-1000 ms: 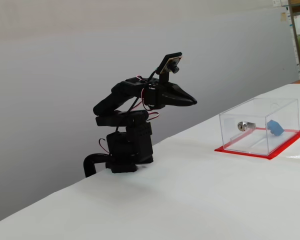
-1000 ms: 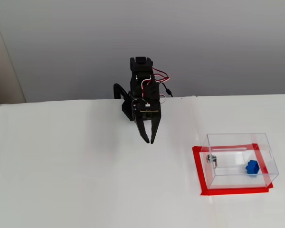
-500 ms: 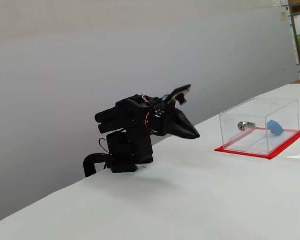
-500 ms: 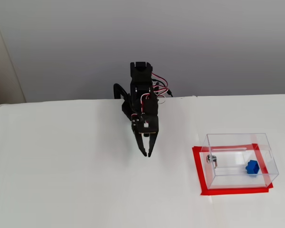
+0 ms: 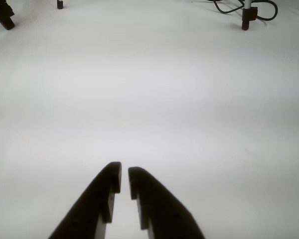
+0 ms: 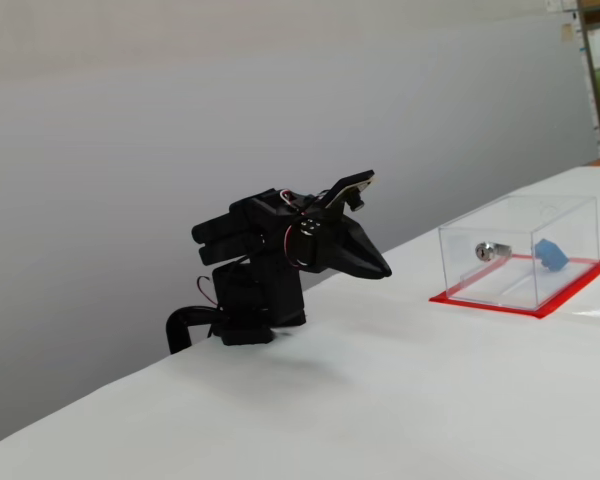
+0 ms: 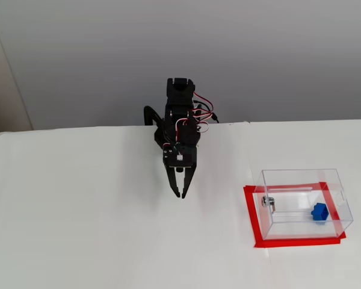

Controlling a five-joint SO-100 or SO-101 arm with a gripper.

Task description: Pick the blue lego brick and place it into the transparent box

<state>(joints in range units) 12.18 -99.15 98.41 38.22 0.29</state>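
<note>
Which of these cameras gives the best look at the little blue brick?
The fixed view from above: the blue lego brick shows bright and distinct inside the transparent box. The side fixed view shows it paler, through the wall. The wrist view misses it.

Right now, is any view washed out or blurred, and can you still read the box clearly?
Wrist view: bright, featureless table, slightly soft, end effector dark. Both fixed views: evenly lit, no harsh glare; the transparent box shows the blue lego brick clearly.

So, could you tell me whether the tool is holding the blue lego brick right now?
No, the tool is empty; the blue lego brick sits inside the transparent box.
</note>
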